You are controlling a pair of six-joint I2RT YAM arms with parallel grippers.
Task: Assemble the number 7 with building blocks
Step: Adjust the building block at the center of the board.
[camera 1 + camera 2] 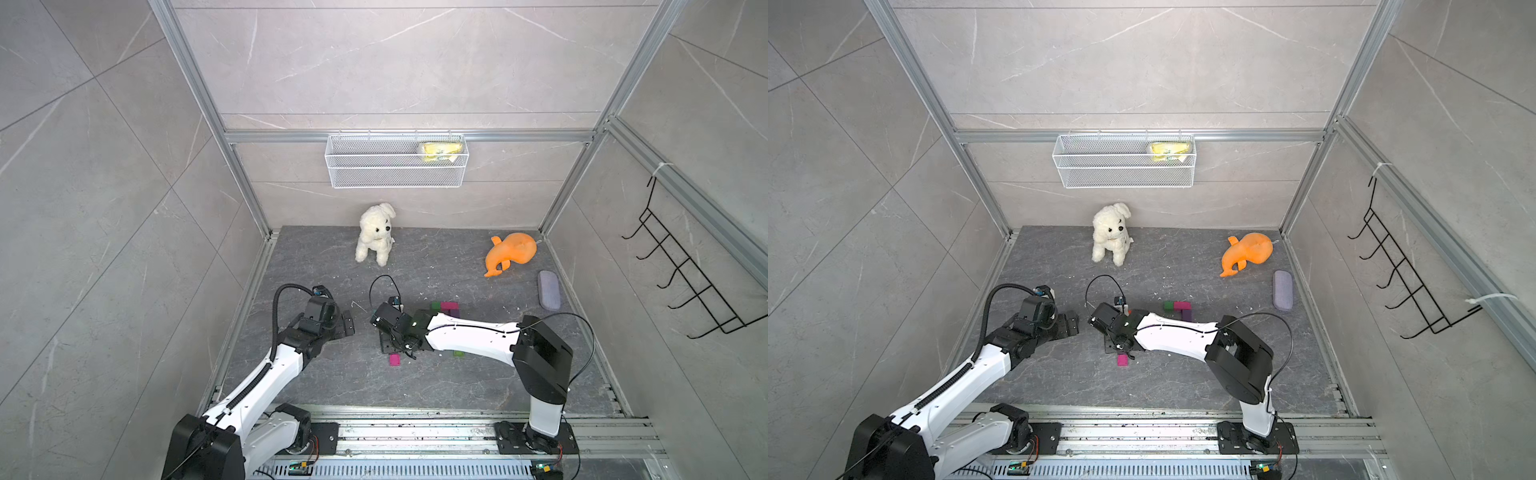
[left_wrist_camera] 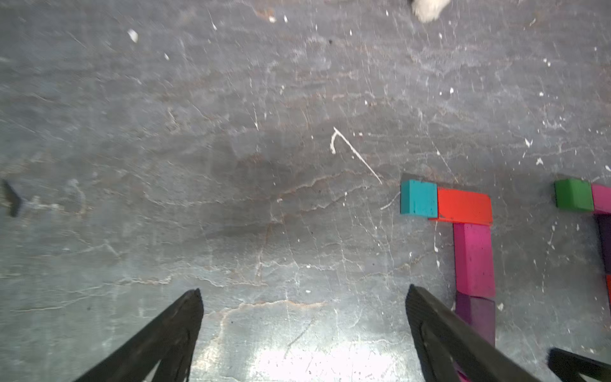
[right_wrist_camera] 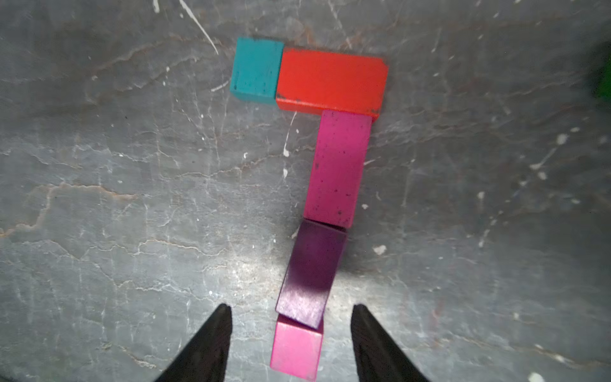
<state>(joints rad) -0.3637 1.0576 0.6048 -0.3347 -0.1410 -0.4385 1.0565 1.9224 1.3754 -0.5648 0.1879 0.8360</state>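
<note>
1. My left gripper (image 2: 304,289) hangs with jaws wide apart over bare tabletop (image 2: 165,165).
2. My right gripper (image 3: 292,307) has its jaws apart, straddling the small pink block (image 3: 296,350) without touching it.
3. That block ends the stem of the number 7 (image 3: 337,165); the teal-red bar (image 3: 330,79) lies farthest.

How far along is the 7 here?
Mostly built. Done: teal block and red block form the top bar, with the magenta block butting under the red's end. In hand: the right tool straddles the small pink block at the stem's foot, jaws apart, not gripping. Remaining: the purple block sits skewed and probably needs squaring. The left tool is open over the table.
</note>
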